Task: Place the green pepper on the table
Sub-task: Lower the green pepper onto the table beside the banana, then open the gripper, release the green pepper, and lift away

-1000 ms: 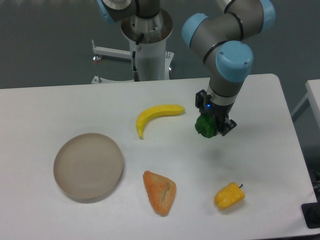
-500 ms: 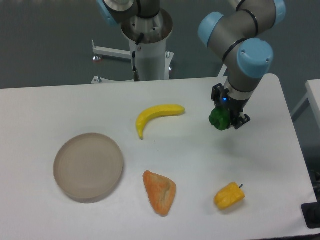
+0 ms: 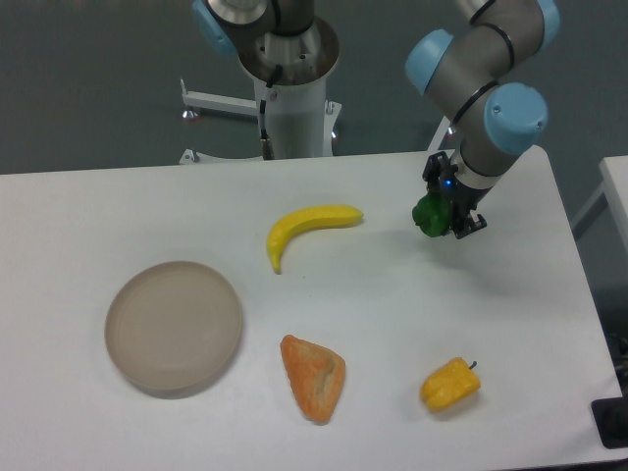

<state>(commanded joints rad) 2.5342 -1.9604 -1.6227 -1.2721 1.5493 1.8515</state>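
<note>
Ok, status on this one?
Gripper shut on pepper. Pepper held above table, not yet set down. Nothing below it.

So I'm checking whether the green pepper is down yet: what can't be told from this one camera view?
- Whether the green pepper touches the table or hangs above it: the single oblique camera view does not settle it.
- The fingertips of the gripper: too small to make out, partly behind the pepper.
- The table's near edge and the arm's upper links: cut off by the frame.

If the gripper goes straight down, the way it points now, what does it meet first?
Probably bare table. The gripper holds the green pepper with nothing visible beneath, though one view leaves depth uncertain.
</note>
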